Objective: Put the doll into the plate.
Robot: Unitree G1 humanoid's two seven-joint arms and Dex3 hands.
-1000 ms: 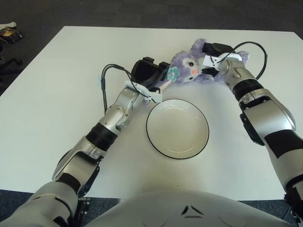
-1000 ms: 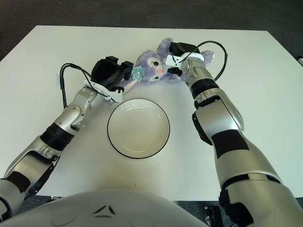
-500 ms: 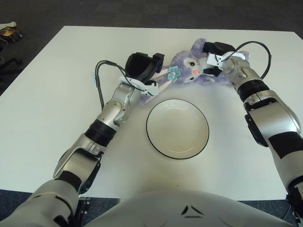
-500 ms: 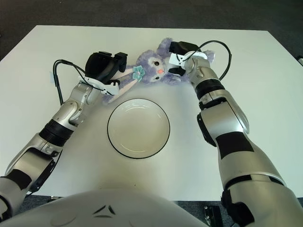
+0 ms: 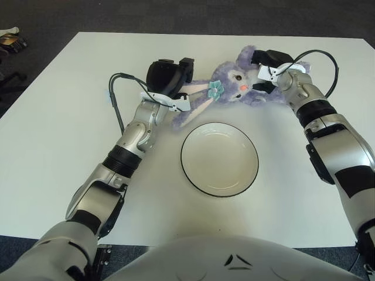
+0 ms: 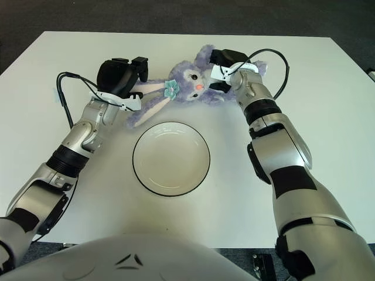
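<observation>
Plate (image 5: pixel 220 159): white, round, with a thin dark rim; it lies flat on the white table (image 5: pixel 70 146) at the near centre and holds nothing.
Doll (image 5: pixel 231 85): a purple plush rabbit lying on the table just beyond the plate's far edge, clear of the rim. Its face, with a pink nose, turns upward; a teal flower sits at the base of its long pale ears, which stretch toward the plate's far-left side.
Left hand (image 5: pixel 167 79): beyond the plate and to its left, at the tips of the doll's ears. The dark palm hangs over the ears with the fingers curled downward; whether they actually clasp the ears cannot be told.
Right hand (image 5: pixel 270 70): beyond the plate and to its right, set against the doll's body, with the fingers bent in close on the plush.
Cables: a black cable loops out from each wrist, arching over the table on the side of each forearm away from the plate.
Floor: dark carpet shows past the table edges, farther from the plate than everything else.
</observation>
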